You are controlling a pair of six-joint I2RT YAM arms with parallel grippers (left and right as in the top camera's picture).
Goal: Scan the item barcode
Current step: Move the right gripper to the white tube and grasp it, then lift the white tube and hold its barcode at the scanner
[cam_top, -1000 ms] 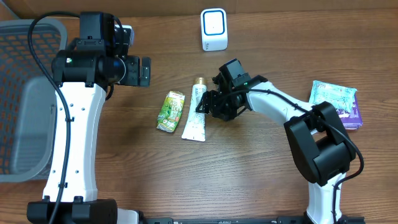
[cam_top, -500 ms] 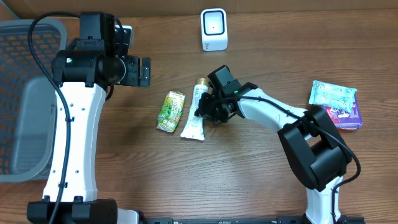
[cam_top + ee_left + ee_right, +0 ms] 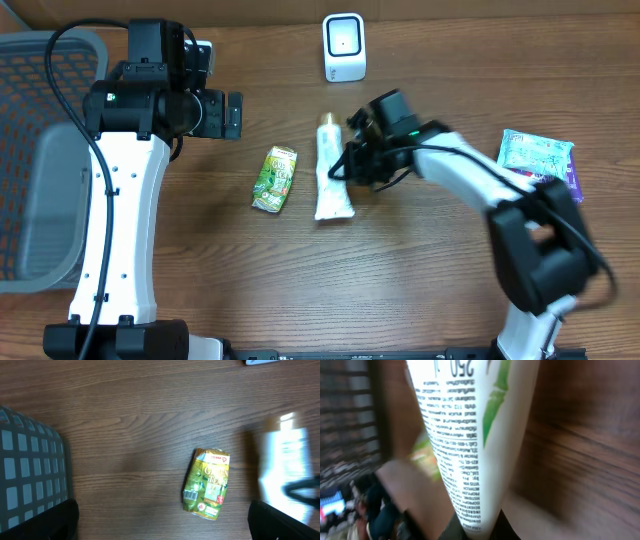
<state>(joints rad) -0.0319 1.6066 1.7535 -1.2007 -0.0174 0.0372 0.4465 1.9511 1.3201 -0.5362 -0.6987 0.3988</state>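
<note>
A white tube point(image 3: 332, 172) with a gold cap is held lengthwise just above the table's middle, and my right gripper point(image 3: 349, 170) is shut on its right edge. In the right wrist view the tube point(image 3: 470, 430) fills the frame with its printed text facing the camera, pinched at its lower end in the right gripper point(image 3: 476, 532). A white barcode scanner point(image 3: 344, 47) stands at the back centre. My left gripper point(image 3: 232, 115) hangs open above the table, left of the tube, with nothing in it. Its view shows the blurred tube point(image 3: 285, 472) at the right edge.
A green snack packet point(image 3: 275, 178) lies just left of the tube; its barcode shows on the packet point(image 3: 207, 484) in the left wrist view. A grey mesh basket point(image 3: 40, 150) fills the far left. Blue and purple packets point(image 3: 540, 162) lie at the right edge.
My right gripper has shut on the tube and carried it a little to the right, away from the green packet, turning it straighter. The left arm has not moved.
</note>
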